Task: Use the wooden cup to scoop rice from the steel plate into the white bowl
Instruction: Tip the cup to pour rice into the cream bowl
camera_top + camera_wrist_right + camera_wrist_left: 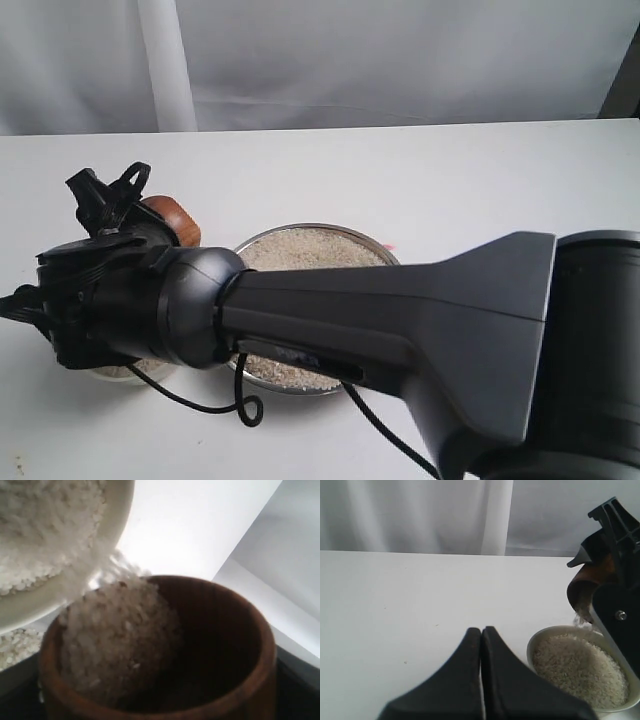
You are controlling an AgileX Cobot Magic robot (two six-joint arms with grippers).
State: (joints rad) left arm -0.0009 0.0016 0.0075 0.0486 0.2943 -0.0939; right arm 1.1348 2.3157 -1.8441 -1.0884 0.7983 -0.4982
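Where our left gripper (pixel 481 636) sits nearest, jaws pressed together, we list: white bowl (pixel 535 646) just beyond, heaped with rice (pixel 580 672); wooden cup (pixel 585 587) tilted over its rim, spilling grains, clamped in our right gripper (pixel 125 205); steel plate (pixel 300 228) beside the bowl, also holding rice.

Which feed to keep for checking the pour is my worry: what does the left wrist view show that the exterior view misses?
Left wrist view only: rice heaped in the white bowl, grains spilling from the tilted wooden cup, and the left tool shut above the table. Exterior view only: the steel plate of rice, the right arm stretched across it, a black cable. Both: the cup and the table.
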